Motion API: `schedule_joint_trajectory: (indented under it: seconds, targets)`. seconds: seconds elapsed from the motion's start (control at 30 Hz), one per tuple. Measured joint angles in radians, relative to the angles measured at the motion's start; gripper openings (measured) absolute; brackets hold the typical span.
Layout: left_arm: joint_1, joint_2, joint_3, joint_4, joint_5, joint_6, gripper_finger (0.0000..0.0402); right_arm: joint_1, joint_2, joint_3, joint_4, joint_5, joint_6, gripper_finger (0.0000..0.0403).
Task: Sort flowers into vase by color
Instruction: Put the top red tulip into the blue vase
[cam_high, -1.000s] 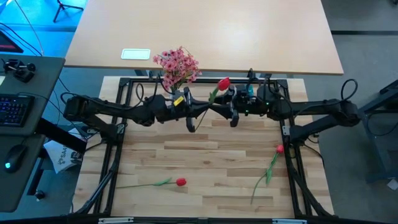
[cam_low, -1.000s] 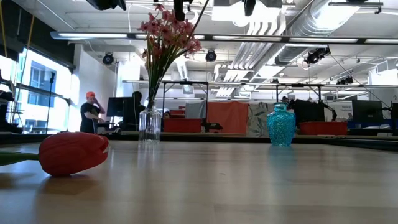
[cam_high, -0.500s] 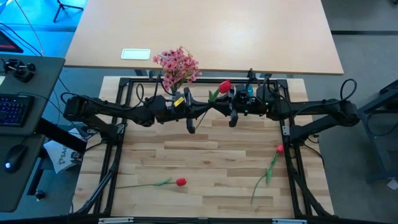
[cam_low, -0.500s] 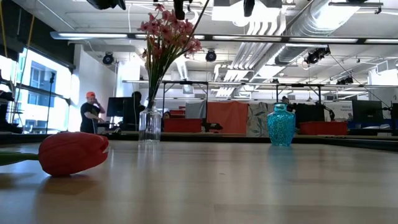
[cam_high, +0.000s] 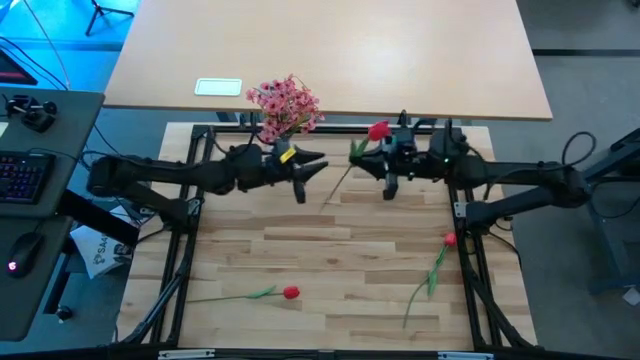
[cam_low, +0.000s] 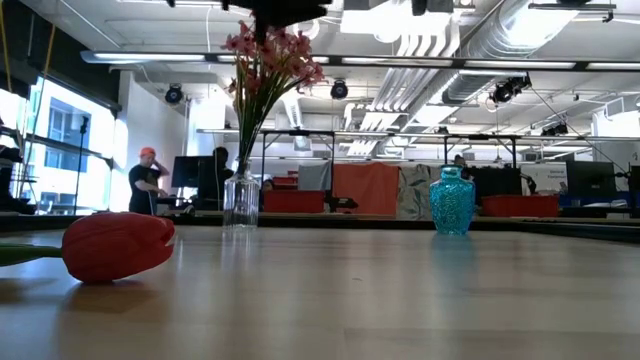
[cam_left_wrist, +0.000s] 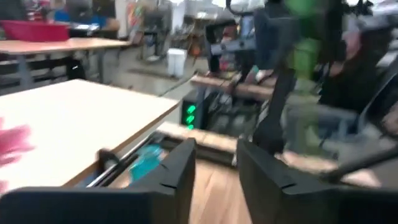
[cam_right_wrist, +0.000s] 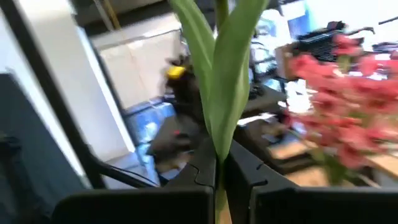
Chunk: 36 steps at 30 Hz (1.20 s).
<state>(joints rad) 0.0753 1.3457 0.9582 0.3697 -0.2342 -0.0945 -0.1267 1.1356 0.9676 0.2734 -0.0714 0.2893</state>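
Wooden surface (cam_high: 330, 250): right pincer (cam_high: 388, 172) pinches a red tulip (cam_high: 377, 131) aloft, needing lowering into the blue vase (cam_low: 451, 201); left pincer (cam_high: 312, 166) spread, empty.

Looking straight down from overhead, level across the tabletop (cam_low: 400, 300) from its surface, close past each wrist's fingers — pink flowers (cam_high: 286, 103) shared.

My right gripper (cam_high: 385, 172) holds 1 red tulip-like bloom on a thin green stem (cam_high: 377, 131) near the pink blossom spray (cam_high: 285, 104). My left gripper (cam_high: 310, 167) hangs beside it, fingers apart. 2 more red tulips (cam_high: 290, 292) lie on the pale wooden slatted table (cam_high: 340, 250).
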Motion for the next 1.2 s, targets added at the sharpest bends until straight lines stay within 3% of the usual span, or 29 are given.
schedule_joint_trajectory:
  seconds: [0.17, 0.23, 0.4, 0.6, 0.83, 1.0, 1.2]
  targets:
    - [0.004, -0.119, 0.001, -0.331, -0.031, 0.025, 0.0159, -0.064, -0.135, 0.000, -0.226, 0.042, -0.069, 0.0002]
    - [0.004, -0.158, -0.022, -0.388, -0.003, -0.015, 0.0171, -0.092, -0.188, 0.000, -0.359, 0.092, -0.113, 0.0001]
    - [-0.033, -0.252, -0.209, -0.231, 0.008, -0.194, 0.0179, -0.192, -0.286, -0.001, -0.591, 0.194, -0.194, 0.0001]
    - [-0.115, -0.316, -0.428, 0.103, -0.154, -0.332, 0.0179, -0.373, -0.303, 0.000, -0.596, 0.198, -0.265, 0.0001]
    - [-0.171, -0.333, -0.459, 0.158, -0.249, -0.349, 0.0179, -0.554, -0.234, -0.002, -0.586, 0.292, -0.312, 0.0000]
    - [-0.187, -0.332, -0.459, 0.159, -0.275, -0.358, 0.0179, -0.609, -0.212, -0.001, -0.513, 0.233, -0.314, 0.0000]
    - [-0.199, -0.332, -0.459, 0.158, -0.285, -0.357, 0.0179, -0.629, -0.204, -0.001, -0.549, 0.197, -0.293, 0.0000]
